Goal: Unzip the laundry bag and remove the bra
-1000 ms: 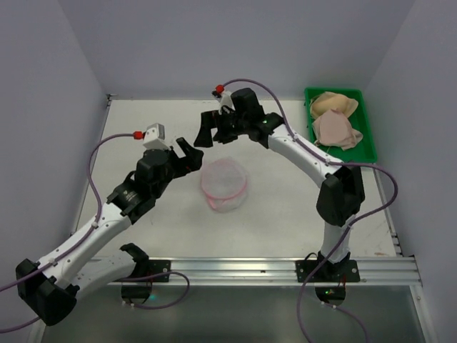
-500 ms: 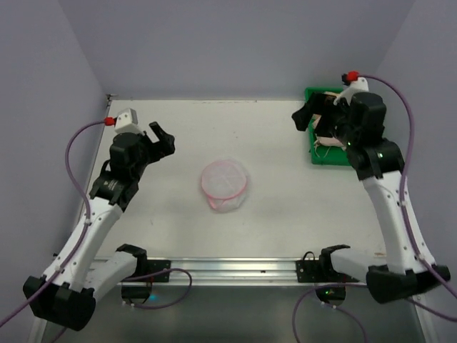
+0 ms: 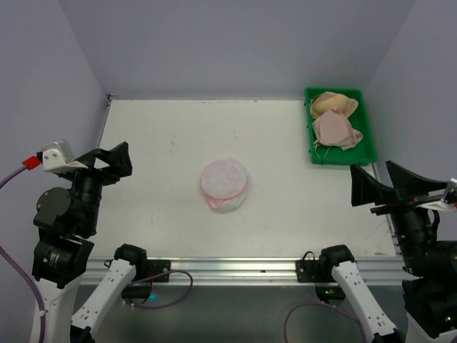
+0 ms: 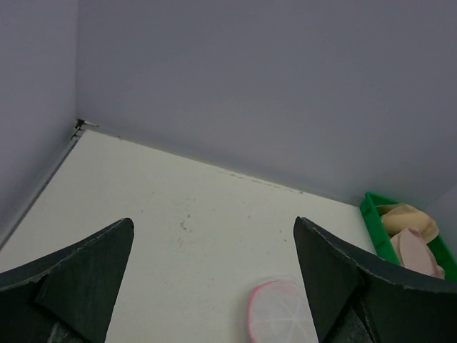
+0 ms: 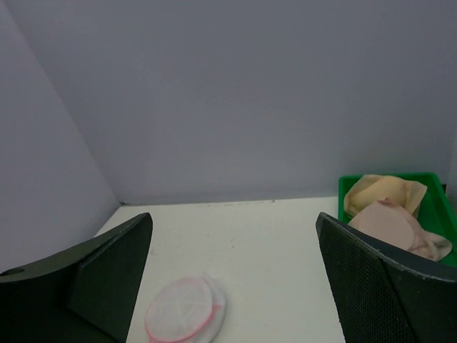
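Note:
The laundry bag, a round white mesh bag with a pink zip edge, lies alone at the table's middle. It also shows in the left wrist view and the right wrist view. A beige-tan bra and a dusty pink bra lie in the green tray at the back right. My left gripper is open and empty, high over the near left edge. My right gripper is open and empty, high over the near right edge. Both are far from the bag.
The green tray stands against the right wall, its rim showing in the left wrist view and the right wrist view. Grey walls close the table at the left, back and right. A metal rail runs along the near edge.
Both arms have pulled back from the bag to the near corners and risen. The right gripper passed over the green tray on the way. The bag has not moved.

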`<state>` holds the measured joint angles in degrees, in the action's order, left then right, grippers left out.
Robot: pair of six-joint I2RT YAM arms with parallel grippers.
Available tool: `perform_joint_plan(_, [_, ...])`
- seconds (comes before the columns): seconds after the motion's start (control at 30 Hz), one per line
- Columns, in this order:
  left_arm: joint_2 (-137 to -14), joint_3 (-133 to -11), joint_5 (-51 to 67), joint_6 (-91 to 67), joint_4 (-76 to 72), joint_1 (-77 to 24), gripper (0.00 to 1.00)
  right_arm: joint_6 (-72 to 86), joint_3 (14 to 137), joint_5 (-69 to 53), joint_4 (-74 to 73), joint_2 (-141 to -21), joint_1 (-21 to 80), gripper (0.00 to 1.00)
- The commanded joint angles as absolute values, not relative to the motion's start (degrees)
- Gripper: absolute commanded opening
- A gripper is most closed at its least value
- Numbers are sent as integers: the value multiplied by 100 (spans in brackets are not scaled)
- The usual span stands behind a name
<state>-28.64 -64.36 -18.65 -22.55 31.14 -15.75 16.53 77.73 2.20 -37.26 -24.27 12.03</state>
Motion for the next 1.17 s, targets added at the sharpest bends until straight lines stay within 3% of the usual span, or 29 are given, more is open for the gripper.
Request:
perform_joint_plan(0.0, [-2664, -6627, -2205, -1758, 3778, -1538, 97, 1222, 7620, 404, -3665, -2251, 1283, 99])
perform_joint_plan(1.13, [-2364, -6091, -2162, -2083, 3603, -1538, 99, 941, 6987, 466, -3331, -1767, 1600, 99])
